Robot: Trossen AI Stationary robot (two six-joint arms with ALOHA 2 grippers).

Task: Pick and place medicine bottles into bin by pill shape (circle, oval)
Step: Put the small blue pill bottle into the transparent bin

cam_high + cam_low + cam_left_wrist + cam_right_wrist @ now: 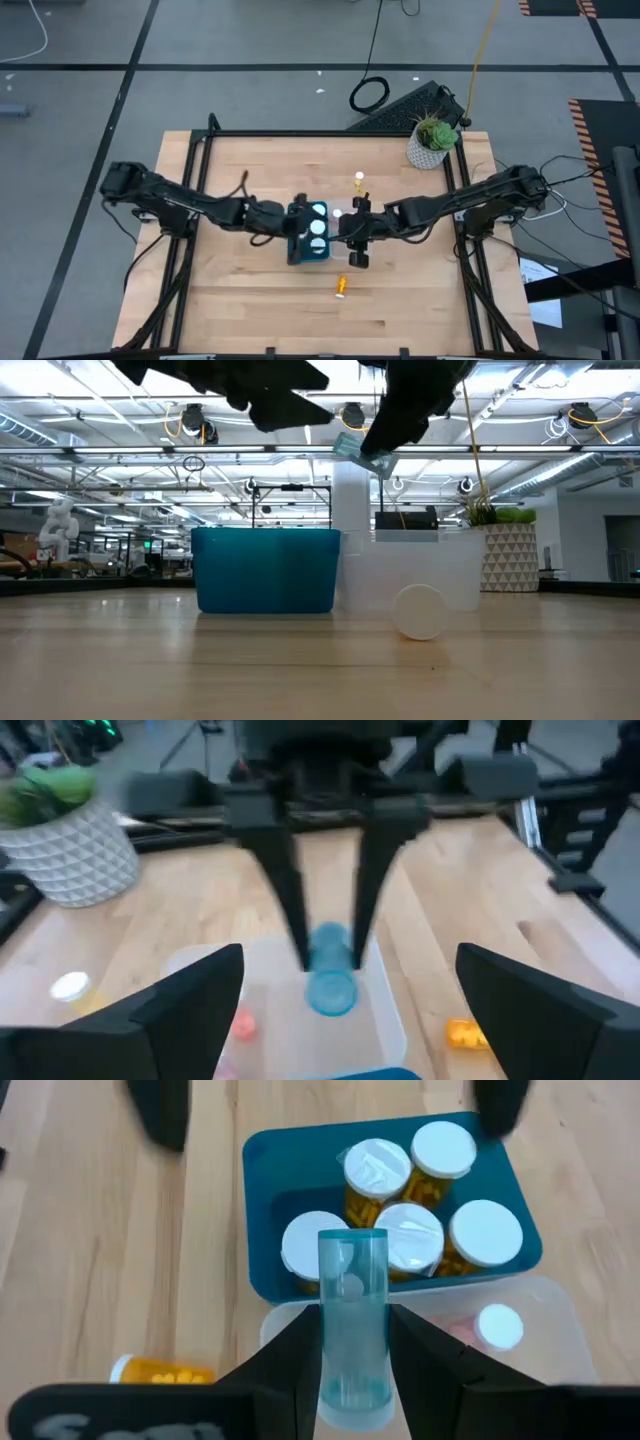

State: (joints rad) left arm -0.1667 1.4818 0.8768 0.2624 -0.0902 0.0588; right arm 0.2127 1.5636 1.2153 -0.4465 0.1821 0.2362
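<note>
A slim teal bottle [352,1280] is held over the clear bin [540,1315] by my right gripper [352,1342], which is shut on it. A pink bottle with a white cap [497,1326] lies in that bin. Beside it, the teal bin [258,1160] holds several amber bottles with white caps [405,1240]. My left gripper [350,1020] hovers open at the teal bin's left side [297,240] with nothing between its fingers. One amber bottle [341,287] lies on its side on the table near the bins. Another [358,182] stands farther back. My right gripper pinches the teal bottle's body [332,1355] between its two fingers [285,890], one on each side. The fingers come from above, pointing down, slanting from the table's right. The bottle is tilted and lifted clear above the clear bin [410,570].
A potted plant [433,142] in a white pot stands at the table's far right corner. The lying amber bottle's white cap [418,610] faces the near edge in front of the clear bin. Bare wood lies near the front edge and at the left.
</note>
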